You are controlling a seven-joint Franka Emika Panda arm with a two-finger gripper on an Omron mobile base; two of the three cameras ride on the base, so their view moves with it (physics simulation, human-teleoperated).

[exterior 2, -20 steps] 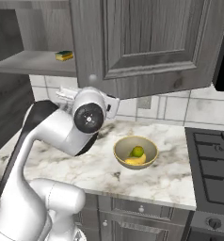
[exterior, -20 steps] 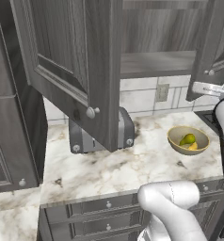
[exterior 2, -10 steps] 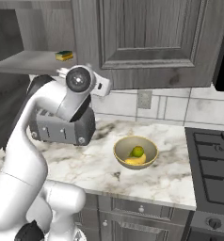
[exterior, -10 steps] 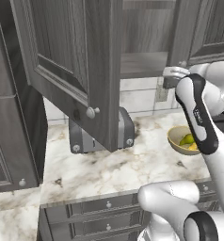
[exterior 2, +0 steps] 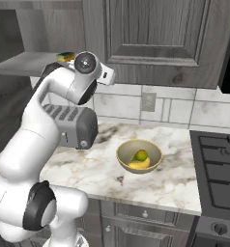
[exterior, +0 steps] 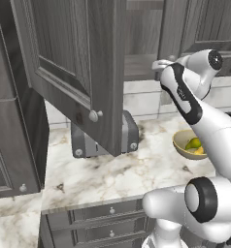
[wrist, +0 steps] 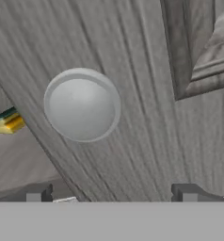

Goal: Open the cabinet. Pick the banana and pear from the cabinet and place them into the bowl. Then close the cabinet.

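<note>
We see the pincer [wrist: 111,193] standing wide open with nothing held, its two dark tips well apart and a round metal knob [wrist: 82,104] of the cabinet [wrist: 147,94] close ahead, a little toward one tip. The knob sits on a dark grey wood-grain door whose panelled frame lies off to the other side. Past the door's edge, beyond the knob, we see a small yellow and green thing [wrist: 9,121] on the grey inner shelf [exterior 2: 25,62]. Far below the pincer, on the marble surface [exterior 2: 175,178], the bowl [exterior 2: 139,156] holds the pear [exterior 2: 141,155] and the banana [exterior 2: 138,165]. A grey toaster [exterior 2: 73,128] stands beside the bowl.
</note>
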